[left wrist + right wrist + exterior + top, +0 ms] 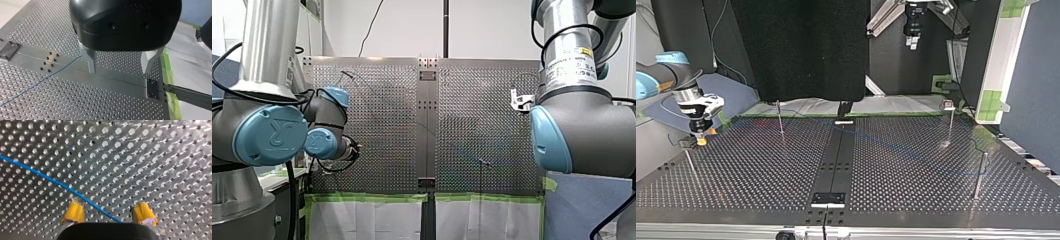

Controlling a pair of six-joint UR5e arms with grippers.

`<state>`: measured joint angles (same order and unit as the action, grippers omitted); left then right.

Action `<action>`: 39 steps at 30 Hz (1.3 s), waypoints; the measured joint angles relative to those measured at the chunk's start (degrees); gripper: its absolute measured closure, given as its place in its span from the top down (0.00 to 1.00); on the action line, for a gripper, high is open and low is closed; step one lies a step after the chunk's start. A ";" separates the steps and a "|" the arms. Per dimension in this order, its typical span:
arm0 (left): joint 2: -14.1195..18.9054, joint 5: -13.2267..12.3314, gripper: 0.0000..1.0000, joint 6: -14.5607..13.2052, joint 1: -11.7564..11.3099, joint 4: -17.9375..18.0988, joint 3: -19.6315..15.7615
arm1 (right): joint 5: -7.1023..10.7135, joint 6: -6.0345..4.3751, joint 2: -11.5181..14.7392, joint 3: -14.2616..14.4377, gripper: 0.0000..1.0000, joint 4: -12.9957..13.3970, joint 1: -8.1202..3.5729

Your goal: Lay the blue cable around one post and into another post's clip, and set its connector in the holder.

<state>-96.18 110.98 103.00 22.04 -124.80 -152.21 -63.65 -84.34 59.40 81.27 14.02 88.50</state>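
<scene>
Down at the top view's left, my right pincer (107,205) spreads wide astride the blue cable (50,180), apparently set to grip.

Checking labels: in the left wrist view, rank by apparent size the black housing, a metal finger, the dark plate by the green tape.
1. Black housing: largest, and nearest.
2. Metal finger.
3. Dark plate: smallest, but farther off.

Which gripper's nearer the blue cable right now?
Right. The cable runs between the open yellow pads of my right gripper; my left gripper hangs open above the table, cable off beside one finger.
</scene>
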 joint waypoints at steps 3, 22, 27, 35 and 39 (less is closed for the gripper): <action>0.00 0.02 0.88 0.00 -0.01 0.04 0.00 | -0.25 0.51 0.09 0.00 1.00 -0.41 0.05; 0.00 -0.03 0.88 0.00 -0.27 0.02 0.00 | -0.96 1.92 2.89 1.26 1.00 -1.29 0.93; 0.00 -0.07 0.88 -0.01 -0.42 -0.01 0.00 | -1.07 1.69 4.30 2.77 1.00 -0.55 1.20; -0.01 -0.32 0.88 0.02 -0.56 0.19 0.00 | -1.96 1.79 4.57 5.36 1.00 1.03 2.79; 0.00 -1.40 0.88 0.42 -0.69 1.27 0.20 | -3.37 1.49 4.58 7.18 1.00 2.85 4.77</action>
<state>-96.18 109.58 103.43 21.35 -123.53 -152.01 -67.02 -82.85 63.98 88.44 16.87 93.27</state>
